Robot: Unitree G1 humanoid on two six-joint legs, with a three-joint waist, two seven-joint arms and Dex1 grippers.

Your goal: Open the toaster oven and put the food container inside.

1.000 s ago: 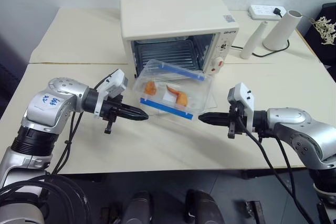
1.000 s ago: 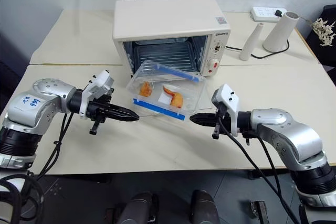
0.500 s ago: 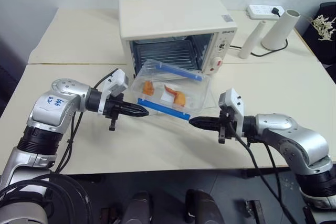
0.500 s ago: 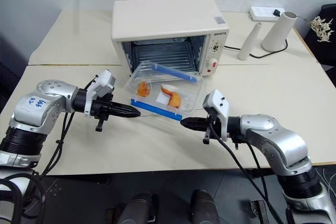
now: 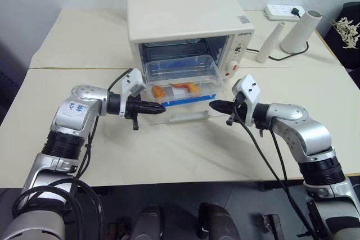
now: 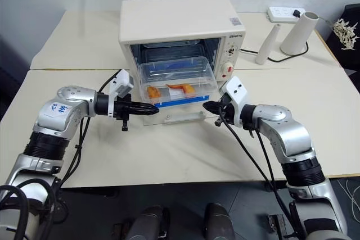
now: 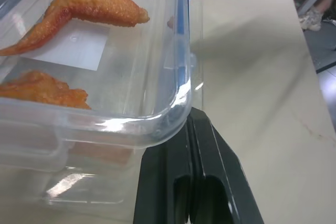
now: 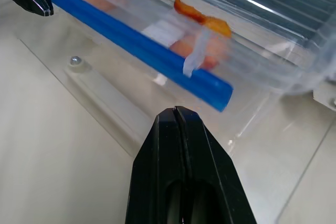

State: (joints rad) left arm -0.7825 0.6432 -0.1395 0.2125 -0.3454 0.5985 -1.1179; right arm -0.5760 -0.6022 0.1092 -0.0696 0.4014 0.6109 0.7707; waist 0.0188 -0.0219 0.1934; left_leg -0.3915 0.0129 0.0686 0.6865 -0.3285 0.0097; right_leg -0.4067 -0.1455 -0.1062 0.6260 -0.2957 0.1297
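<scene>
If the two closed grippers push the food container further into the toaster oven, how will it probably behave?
The food container looks like thin clear plastic, so probably light and stiff enough to slide. Its glossy walls may slip off the shut left gripper and right gripper. Resting on the open glass door, it could skew if pushed unevenly.

Food container (image 5: 179, 80) now level and partly inside the toaster oven (image 5: 188, 32) mouth; earlier tilted, resting farther out on the door. Left gripper (image 5: 159, 106) and right gripper (image 5: 215, 104), both pinched closed, have moved forward to its near corners.
</scene>
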